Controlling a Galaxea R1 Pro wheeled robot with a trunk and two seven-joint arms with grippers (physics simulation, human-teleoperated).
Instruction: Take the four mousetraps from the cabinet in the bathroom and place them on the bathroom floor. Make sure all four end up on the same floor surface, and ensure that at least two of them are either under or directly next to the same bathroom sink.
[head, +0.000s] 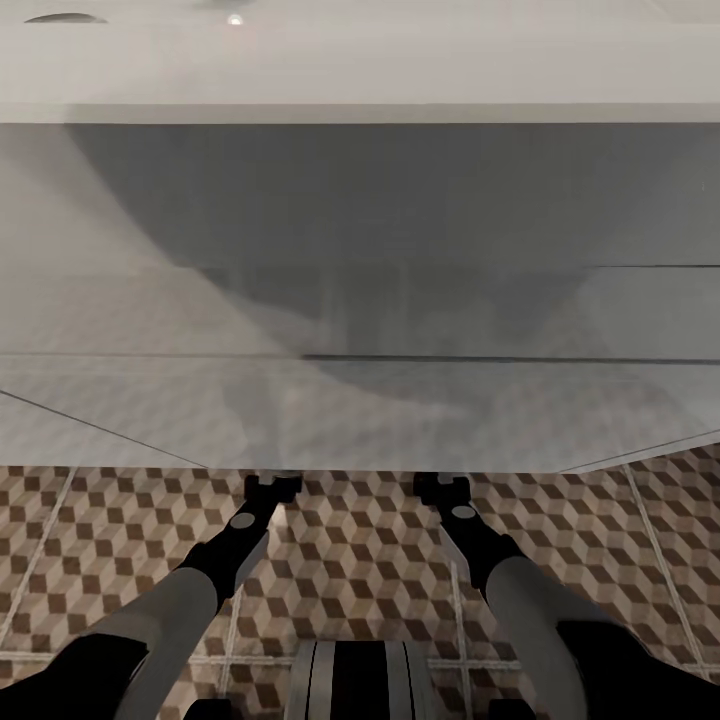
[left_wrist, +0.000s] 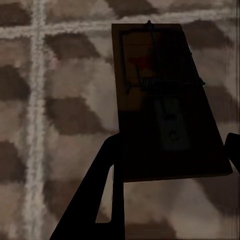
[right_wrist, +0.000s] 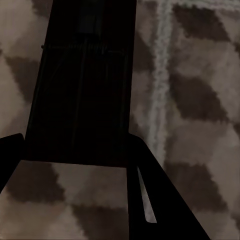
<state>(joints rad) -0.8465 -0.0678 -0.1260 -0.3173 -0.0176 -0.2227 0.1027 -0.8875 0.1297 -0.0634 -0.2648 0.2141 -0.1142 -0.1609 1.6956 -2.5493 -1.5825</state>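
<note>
The head view is evenly lit but soft. The white sink (head: 360, 70) is pale along the top of the frame, and a broad grey shadow spreads over its front below the rim, darkest at centre. A small bright glint sits at the upper edge. The tiled floor (head: 350, 560) reads fairly clearly. Both wrist views are dim and grainy: the mousetrap (left_wrist: 160, 100) in the left one is half shadowed, the dark board (right_wrist: 82, 85) in the right nearly black, with floor tiles blurred behind.
</note>
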